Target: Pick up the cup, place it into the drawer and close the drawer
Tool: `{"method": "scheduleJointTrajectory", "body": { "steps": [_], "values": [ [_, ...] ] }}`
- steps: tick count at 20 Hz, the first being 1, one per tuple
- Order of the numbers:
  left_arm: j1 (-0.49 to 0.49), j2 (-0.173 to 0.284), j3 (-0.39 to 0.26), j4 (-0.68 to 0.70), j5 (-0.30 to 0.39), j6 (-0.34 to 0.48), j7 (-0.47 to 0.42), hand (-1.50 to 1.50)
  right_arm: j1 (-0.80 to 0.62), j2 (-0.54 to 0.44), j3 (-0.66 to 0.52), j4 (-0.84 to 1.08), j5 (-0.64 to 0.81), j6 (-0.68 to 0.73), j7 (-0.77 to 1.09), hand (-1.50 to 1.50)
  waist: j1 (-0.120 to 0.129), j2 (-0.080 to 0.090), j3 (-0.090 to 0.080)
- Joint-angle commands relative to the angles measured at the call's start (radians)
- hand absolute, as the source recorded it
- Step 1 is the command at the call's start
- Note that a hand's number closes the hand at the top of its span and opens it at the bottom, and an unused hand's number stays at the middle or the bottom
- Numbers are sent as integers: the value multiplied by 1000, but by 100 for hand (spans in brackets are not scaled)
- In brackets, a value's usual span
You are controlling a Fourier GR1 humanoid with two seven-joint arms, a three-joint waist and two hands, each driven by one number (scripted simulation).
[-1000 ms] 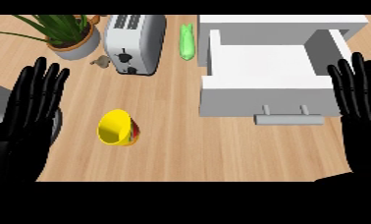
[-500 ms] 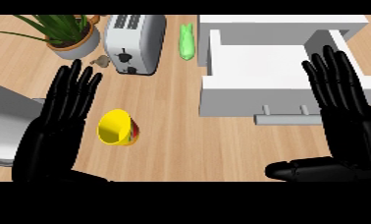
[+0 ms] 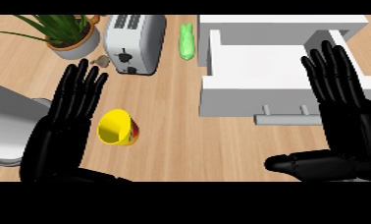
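A yellow cup (image 3: 117, 127) stands upright on the wooden counter, its mouth facing up. My left hand (image 3: 64, 120) is flat and open just to the left of it, fingers pointing away, not touching it. The white drawer (image 3: 275, 73) stands pulled open at the upper right, with a grey handle (image 3: 290, 118) on its front. My right hand (image 3: 340, 100) is open over the drawer's right side and front, fingers straight, thumb stretched out to the left below the handle.
A silver toaster (image 3: 135, 42) stands at the back, with a potted plant (image 3: 72, 34) to its left and a green vegetable (image 3: 188, 41) to its right. A small brown object (image 3: 103, 61) lies beside the toaster. Something grey (image 3: 14, 129) sits at the left edge.
Both hands have moved inward from the view's edges: the left one rightward up to the cup, the right one leftward over the drawer's right side. Cup and drawer have not moved.
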Motion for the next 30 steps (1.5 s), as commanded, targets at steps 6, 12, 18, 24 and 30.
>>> {"method": "scheduleJointTrajectory", "body": {
  "steps": [6,12,18,24,30],
  "values": [
    [-22,62,105,29,72,-26,42,-150,58,37,51,-41,37,-9,-28,-150,-1,0,0],
    [63,39,84,122,33,-47,-67,-150,14,-1,-3,-33,-1,6,29,-150,-1,0,0],
    [96,41,100,197,13,-60,-126,-150,-16,13,8,-22,23,-10,16,-150,0,0,0],
    [138,24,100,281,-36,-45,-199,-150,3,-32,-69,-17,-58,45,13,-150,-1,0,0],
    [116,61,169,392,-19,-98,-282,-150,-53,-21,-43,-47,-38,7,95,-150,1,0,0]
  ]
}}
